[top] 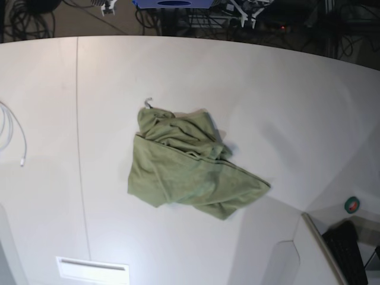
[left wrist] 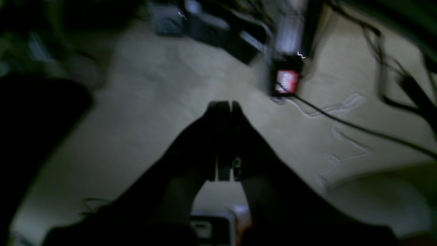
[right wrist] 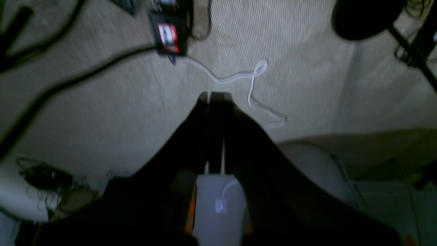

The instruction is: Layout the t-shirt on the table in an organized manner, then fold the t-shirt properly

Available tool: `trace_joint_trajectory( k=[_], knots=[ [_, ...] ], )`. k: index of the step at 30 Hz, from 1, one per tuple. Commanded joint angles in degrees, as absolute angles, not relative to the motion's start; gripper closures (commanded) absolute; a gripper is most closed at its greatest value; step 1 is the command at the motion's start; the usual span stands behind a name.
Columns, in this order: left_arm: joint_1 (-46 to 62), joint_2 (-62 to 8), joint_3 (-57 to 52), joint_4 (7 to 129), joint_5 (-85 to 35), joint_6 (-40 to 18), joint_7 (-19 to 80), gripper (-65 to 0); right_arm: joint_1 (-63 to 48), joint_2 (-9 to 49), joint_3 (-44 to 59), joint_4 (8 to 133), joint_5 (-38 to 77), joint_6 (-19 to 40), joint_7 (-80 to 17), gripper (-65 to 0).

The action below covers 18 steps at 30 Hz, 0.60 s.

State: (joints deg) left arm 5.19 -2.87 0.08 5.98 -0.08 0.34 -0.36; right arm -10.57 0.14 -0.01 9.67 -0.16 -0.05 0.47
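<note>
Both grippers are pinched together with nothing in them: my left gripper [left wrist: 225,104] and right gripper [right wrist: 213,95] are each looking down at carpeted floor and cables from their wrist views, and only their tips show up at the top edge of the base view, so I'd say they're parked well away from the work. So basically nothing's done yet as far as I can tell. The t-shirt [top: 189,169] is sitting in a crumpled heap roughly mid-bench, olive green, bunched up and wrinkly toward the far end, with a flatter flap trailing off toward the near right corner. Can't make out sleeves or the neckline in that mess. Still to do: spread it flat, then the whole fold. Around it the bench [top: 285,95] is white with a thin dark seam [top: 78,119] running down the left side, and a white cable [top: 13,133] looped near the left edge, well apart from the shirt.
</note>
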Motion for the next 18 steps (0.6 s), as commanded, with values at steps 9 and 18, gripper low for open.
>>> trace_joint_trajectory(
  k=[9,18],
  knots=[
    [8.75,-2.42,0.13,9.71,-0.22,-0.04,-0.40,-0.2,-12.35,2.42,-0.04,10.07,-0.04,-0.31,0.40,-13.4],
    [8.75,-2.51,0.22,9.63,-0.04,-0.04,-0.40,-0.5,-13.41,2.42,-0.13,10.68,-0.13,-0.22,2.15,-37.2]
  ],
)
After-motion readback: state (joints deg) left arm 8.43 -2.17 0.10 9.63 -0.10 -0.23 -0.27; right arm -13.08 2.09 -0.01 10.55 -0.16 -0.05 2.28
